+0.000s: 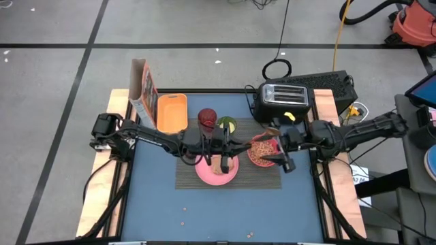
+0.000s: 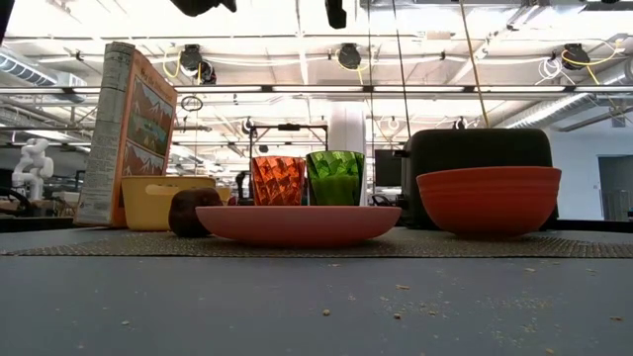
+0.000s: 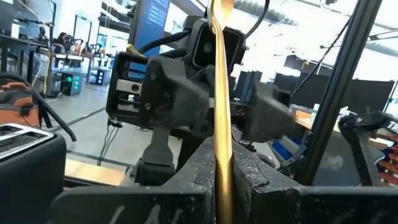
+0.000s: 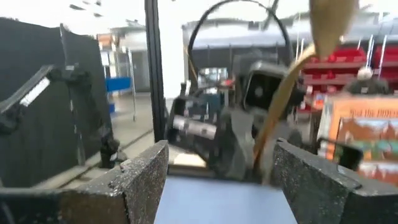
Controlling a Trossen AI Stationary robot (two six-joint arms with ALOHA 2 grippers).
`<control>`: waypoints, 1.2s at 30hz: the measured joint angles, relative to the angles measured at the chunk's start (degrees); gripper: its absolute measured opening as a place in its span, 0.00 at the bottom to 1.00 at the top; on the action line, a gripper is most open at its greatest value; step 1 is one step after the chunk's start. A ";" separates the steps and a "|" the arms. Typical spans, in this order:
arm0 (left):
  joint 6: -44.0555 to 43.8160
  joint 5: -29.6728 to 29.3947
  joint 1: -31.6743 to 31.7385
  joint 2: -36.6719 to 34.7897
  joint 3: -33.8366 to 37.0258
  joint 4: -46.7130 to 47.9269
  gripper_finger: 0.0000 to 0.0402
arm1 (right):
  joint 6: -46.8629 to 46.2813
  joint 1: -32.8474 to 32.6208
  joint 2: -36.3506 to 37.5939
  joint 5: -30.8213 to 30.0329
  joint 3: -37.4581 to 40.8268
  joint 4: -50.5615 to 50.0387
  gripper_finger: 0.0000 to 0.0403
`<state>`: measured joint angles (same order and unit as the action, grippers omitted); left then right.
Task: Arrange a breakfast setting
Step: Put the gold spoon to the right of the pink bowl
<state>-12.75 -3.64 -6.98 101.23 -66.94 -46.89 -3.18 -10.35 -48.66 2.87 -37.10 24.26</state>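
Note:
A pink plate [image 1: 228, 175] [image 2: 297, 222] and a pink-red bowl [image 1: 257, 158] [image 2: 488, 198] rest on the dark woven placemat [image 1: 197, 180]. Behind them stand the red tumbler [image 1: 207, 118] and the green cup [image 1: 227, 124]. The dark-red fruit [image 2: 193, 213] lies on the mat left of the plate. My left gripper [image 1: 219, 162] is above the plate, shut on a thin golden-brown utensil. My right gripper [image 1: 278, 148] is open above the bowl. A blurred brown thing [image 4: 280, 112] shows by its far finger; I cannot tell if they touch. My left gripper pinches the utensil's handle between its two fingers. The fingers lie level and point toward the table's right. A brown toast slice lies on the plate.
A black toaster [image 1: 285, 101] stands at the back right behind the bowl. A cereal box [image 1: 143, 92] and a yellow container [image 1: 172, 112] stand at the back left. Crumbs [image 1: 184, 221] lie on the blue table near its front edge.

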 joint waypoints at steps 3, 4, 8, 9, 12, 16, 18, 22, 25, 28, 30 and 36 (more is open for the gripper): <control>1.25 -0.01 -0.02 -0.01 0.00 -0.39 0.04 | 0.97 0.00 -3.17 -2.36 0.00 6.65 0.69; 1.47 -0.02 -0.02 -0.02 0.00 -0.39 0.04 | 1.21 0.00 -4.11 -3.41 0.00 8.68 0.69; 1.78 0.00 -0.04 0.00 0.00 -0.41 0.04 | 1.98 0.00 -7.28 -6.10 0.00 14.26 0.69; 1.85 0.00 -0.04 0.00 0.00 -0.48 0.04 | 2.56 0.00 -7.88 -6.10 0.00 15.37 0.69; 2.13 0.00 -0.04 0.00 0.00 -0.54 0.04 | 3.00 0.00 -9.51 -6.07 0.00 18.17 0.67; 2.13 0.00 -0.04 0.00 0.00 -0.52 0.04 | 3.02 0.01 -10.83 -6.08 0.00 19.57 0.59; 2.13 0.00 -0.04 0.00 0.00 -0.50 0.04 | 3.02 0.00 -11.28 -6.07 0.00 20.57 0.53; 2.57 -0.80 -0.06 0.00 0.00 -0.50 0.04 | 3.02 0.02 -11.66 -6.08 0.00 21.43 0.38; 3.21 -1.13 -0.07 0.00 0.00 -0.49 0.04 | 3.02 0.04 -11.66 -6.22 0.00 21.66 0.27; 4.00 -1.19 -0.07 0.00 0.00 -0.48 0.04 | 3.02 0.07 -11.66 -6.35 0.00 21.80 0.15; 4.10 -1.17 -0.13 0.00 0.00 -0.48 0.04 | 3.01 0.07 -11.66 -6.46 0.00 21.81 0.08; 4.08 -1.20 -0.11 0.00 0.00 0.08 0.06 | 1.60 0.07 -11.66 -6.37 0.00 21.77 0.05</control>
<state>-8.67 -4.84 -7.09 101.23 -66.94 -46.81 -1.58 -10.28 -60.31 -3.50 -37.10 46.03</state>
